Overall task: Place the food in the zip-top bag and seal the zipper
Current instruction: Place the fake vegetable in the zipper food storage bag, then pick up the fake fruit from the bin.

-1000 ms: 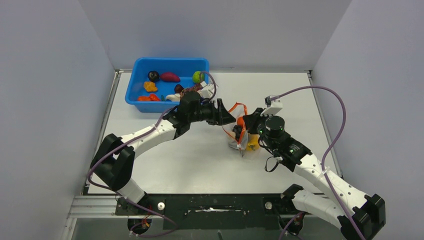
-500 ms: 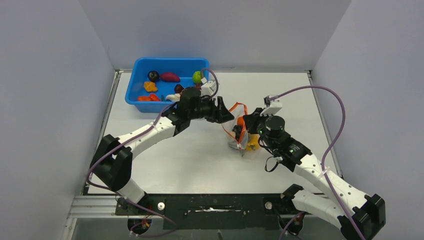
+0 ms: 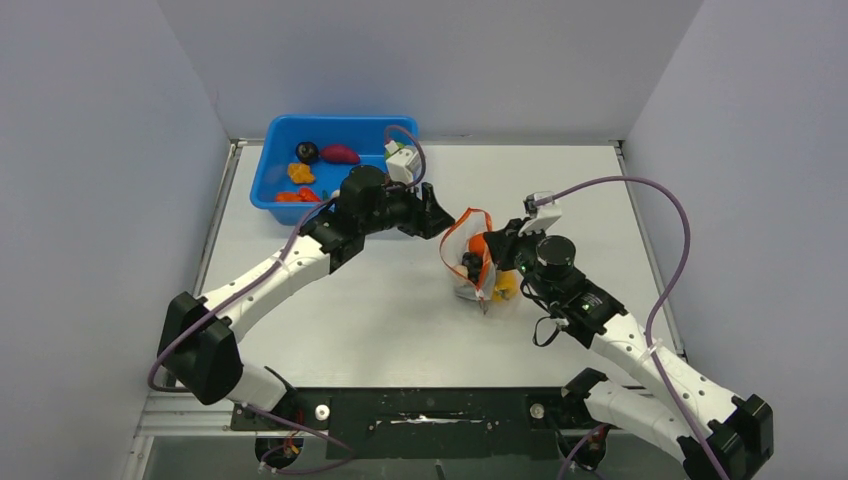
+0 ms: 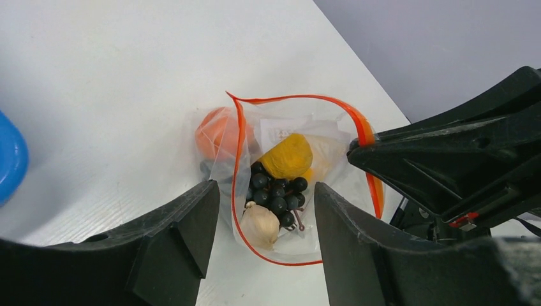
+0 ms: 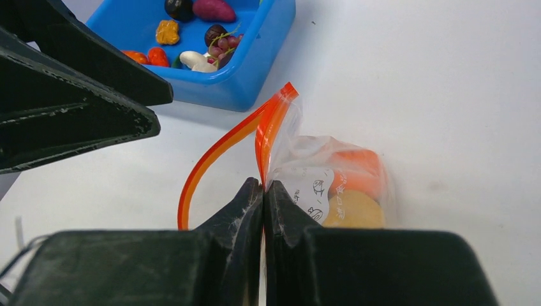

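- The right gripper (image 5: 263, 185) is pressed together on the rim of the zip-top bag (image 5: 332, 172), with the plastic wall caught between its fingertips just beside the zipper (image 5: 217, 153); the pouch stands on the table (image 3: 380, 300) with its mouth up and gaping.
- The left gripper (image 4: 265, 191) has its jaws apart and holds nothing; it hangs just left of the open mouth, looking down into it.
- Food already lies in the pouch: a yellow piece (image 4: 287, 155), a dark grape cluster (image 4: 274, 191) and a pale bulb (image 4: 259, 223); an orange piece (image 4: 217, 134) shows through the plastic at one side.
- More food (image 5: 191, 38) lies in the blue bin (image 3: 262, 180) at the far left of the table, so I judge filling unfinished and sealing not yet due.
- Risks: only one side of the rim is held, so the mouth could sag shut or the pouch tip and spill; a thin pinch on slick plastic could slip if the right arm pulls; a left finger dipping in could snag the zipper and drag the pouch.
- The left wrist view alone shows down the mouth and what lies inside.
- The right wrist view alone shows the pinch itself and the bin's pieces from close by.
- The top view alone shows both arms at once, with the pouch between the grippers and the bin well apart from it; there the pinch is too small to judge.
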{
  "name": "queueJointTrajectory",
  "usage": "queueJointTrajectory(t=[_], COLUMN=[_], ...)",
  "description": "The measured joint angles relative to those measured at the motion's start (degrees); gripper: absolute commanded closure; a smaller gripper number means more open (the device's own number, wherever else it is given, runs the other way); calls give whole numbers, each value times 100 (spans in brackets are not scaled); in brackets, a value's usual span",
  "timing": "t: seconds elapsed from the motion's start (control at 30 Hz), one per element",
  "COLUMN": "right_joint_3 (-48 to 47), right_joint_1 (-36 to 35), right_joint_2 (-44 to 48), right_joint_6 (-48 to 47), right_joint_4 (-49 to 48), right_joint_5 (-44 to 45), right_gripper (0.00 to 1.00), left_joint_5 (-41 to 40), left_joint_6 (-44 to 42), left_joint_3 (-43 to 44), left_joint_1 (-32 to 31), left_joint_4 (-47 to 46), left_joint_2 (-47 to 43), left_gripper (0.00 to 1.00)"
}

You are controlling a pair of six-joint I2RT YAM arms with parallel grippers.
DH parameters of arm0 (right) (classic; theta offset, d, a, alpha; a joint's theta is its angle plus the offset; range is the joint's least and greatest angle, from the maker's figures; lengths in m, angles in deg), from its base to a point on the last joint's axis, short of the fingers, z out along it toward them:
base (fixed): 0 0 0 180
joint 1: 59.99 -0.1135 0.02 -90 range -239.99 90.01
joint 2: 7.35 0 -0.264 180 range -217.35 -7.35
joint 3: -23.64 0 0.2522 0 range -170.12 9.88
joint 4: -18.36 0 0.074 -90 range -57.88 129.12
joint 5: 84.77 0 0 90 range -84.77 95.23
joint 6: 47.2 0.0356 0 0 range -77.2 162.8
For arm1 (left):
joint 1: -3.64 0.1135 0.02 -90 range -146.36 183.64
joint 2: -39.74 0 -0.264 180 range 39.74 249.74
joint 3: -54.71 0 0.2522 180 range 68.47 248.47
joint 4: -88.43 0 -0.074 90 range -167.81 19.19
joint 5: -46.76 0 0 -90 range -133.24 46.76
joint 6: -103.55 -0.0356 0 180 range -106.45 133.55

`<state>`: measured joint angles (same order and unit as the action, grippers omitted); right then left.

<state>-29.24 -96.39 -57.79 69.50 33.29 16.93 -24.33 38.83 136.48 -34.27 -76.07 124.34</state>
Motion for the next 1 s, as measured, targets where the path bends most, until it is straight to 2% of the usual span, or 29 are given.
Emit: queueJointTrajectory(t=[0.17,0.33,0.5,0.6,0.87,1.0], right_joint_3=[4,4,9,66,229,229], right_joint_1=[0,0,0,0,0,0], right_joint_2=[52,111,105,105,103,50], right_joint_6=[-83,-76,-7,96,291,280], right_joint_4=[-24,-17,-13,-28,-177,-221], right_joint_5=[-66,4,28,26,-127,-238], right_gripper=[100,100,100,100,100,100], left_joint_5=[-225,-758,-815,-960,-1493,-1803], left_joint_6=[-197,-400,-389,-402,-546,-684], left_joint_3=[-13,-13,-13,-13,284,514], left_joint_1=[4,33,361,638,1449,1694], left_joint_4=[116,437,459,442,372,31], left_joint_2=[-177,-188,-184,-96,719,1126], left_gripper=[45,40,36,44,54,44])
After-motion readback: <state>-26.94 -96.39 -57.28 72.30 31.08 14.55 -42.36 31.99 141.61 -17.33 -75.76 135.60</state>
